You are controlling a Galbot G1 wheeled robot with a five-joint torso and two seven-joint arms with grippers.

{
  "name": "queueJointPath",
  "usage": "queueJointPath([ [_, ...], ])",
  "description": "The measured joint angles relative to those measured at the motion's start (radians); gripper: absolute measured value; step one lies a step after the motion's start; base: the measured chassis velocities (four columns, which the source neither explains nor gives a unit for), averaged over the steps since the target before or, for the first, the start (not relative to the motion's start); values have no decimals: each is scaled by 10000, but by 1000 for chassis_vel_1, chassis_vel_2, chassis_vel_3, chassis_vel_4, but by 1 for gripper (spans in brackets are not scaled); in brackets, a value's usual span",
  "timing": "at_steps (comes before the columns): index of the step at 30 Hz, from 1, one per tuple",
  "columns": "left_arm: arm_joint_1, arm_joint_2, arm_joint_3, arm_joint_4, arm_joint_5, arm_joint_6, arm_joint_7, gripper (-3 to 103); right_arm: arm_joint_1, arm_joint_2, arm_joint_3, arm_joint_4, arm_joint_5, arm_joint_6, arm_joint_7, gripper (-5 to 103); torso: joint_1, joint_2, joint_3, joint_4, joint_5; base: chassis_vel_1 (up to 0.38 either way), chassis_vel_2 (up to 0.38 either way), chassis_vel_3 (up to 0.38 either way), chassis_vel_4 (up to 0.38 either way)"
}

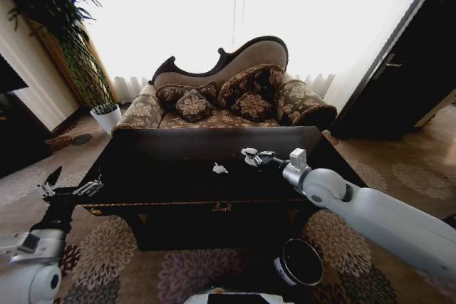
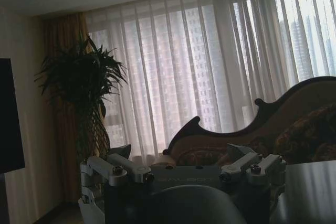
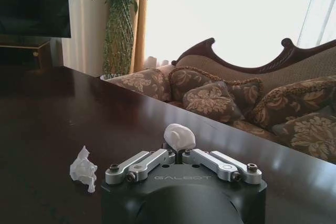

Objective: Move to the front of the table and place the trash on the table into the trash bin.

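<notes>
Reaching arm: the right arm stretches forward and inward over the table (image 1: pixel 178 176), its right gripper (image 1: pixel 251 156) low above the glossy black top.
Right jaws: pressed in on a lumpy white paper wad (image 3: pixel 179 136), which sits pinched between the two fingertips.
Held piece: pale, rounded and creased, poking out just beyond the fingertips in the right wrist view.
Second paper bit: a crumpled white scrap (image 3: pixel 84 168) lies on the tabletop off to one side of the jaws, near but apart from them; the head view shows it (image 1: pixel 219 169) toward the robot's left of the right gripper.
Left arm: raised beside the table's left front corner, the left gripper (image 1: pixel 70 187) pointing forward.
Left jaws: spread apart, nothing between them.
Trash bin: a small round black bucket (image 1: pixel 302 264) stands on the patterned carpet below and nearer the robot than the right jaws; its inside looks dark.
</notes>
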Motion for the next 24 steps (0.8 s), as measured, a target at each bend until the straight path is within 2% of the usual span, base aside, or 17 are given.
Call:
queueJointPath([
  [1, 0, 0, 0, 0, 0, 0, 0, 100, 0, 0, 0, 0, 0, 0, 0, 1, 0, 0, 0, 0, 0, 0, 0, 0, 0],
  [5, -168, 54, 41, 25, -110, 3, 0, 100, -3062, -531, 3340, 698, 155, 75, -88, 1, 0, 0, 0, 0, 8, 0, 0, 0, 0],
  [6, -168, 54, 41, 25, -110, 3, 0, 100, -3062, -531, 3340, 698, 155, 75, -88, 1, 0, 0, 0, 0, 8, 0, 0, 0, 0],
  [10, -310, 102, 112, 65, -209, 2, 1, 100, -6357, -140, 6802, 1334, 60, 167, -228, 1, 0, 0, 1, 2, 5, 0, 0, 0, 0],
  [11, -310, 102, 112, 65, -209, 2, 1, 100, -6357, -140, 6802, 1334, 60, 167, -228, 1, 0, 0, 1, 2, 5, 0, 0, 0, 0],
  [13, -380, 127, 152, 104, -259, -4, 1, 100, -8169, 493, 8698, 1597, -205, 330, -406, 1, 0, 0, 0, 3, 1, 0, 0, 0, 0],
  [15, -433, 149, 169, 186, -275, -35, 3, 100, -9546, 1275, 9749, 1752, -485, 549, -598, 1, 0, 0, 1, -1, 11, 0, 0, 0, 0],
  [16, -433, 149, 169, 186, -275, -35, 3, 100, -9546, 1275, 9749, 1752, -485, 549, -598, 1, 0, 0, 1, -1, 11, 0, 0, 0, 0],
  [18, -491, 175, 196, 303, -278, -87, 6, 100, -10723, 2447, 10725, 1960, -924, 956, -939, 1, 0, 1, 0, -1, 4, 0, 0, 0, 0],
  [19, -505, 178, 211, 335, -278, -99, 6, 100, -10954, 2829, 10938, 2055, -1030, 1062, -1012, 1, -1, 0, 0, -3, 7, 0, 0, 0, 0],
  [20, -505, 178, 211, 335, -278, -99, 6, 100, -10954, 2829, 10938, 2055, -1030, 1062, -1012, 1, -1, 0, 0, -3, 7, 0, 0, 0, 0],
  [23, -583, 200, 336, 425, -268, -116, 6, 100, -11310, 4148, 11379, 2508, -1127, 1248, -1068, 1, -1, 1, 0, -2, 2, 0, 0, 0, 0],
  [24, -597, 201, 370, 427, -263, -116, 6, 100, -11310, 4333, 11433, 2570, -1130, 1273, -1067, 1, -1, 1, 0, -1, 2, 0, 0, 0, 0],
])
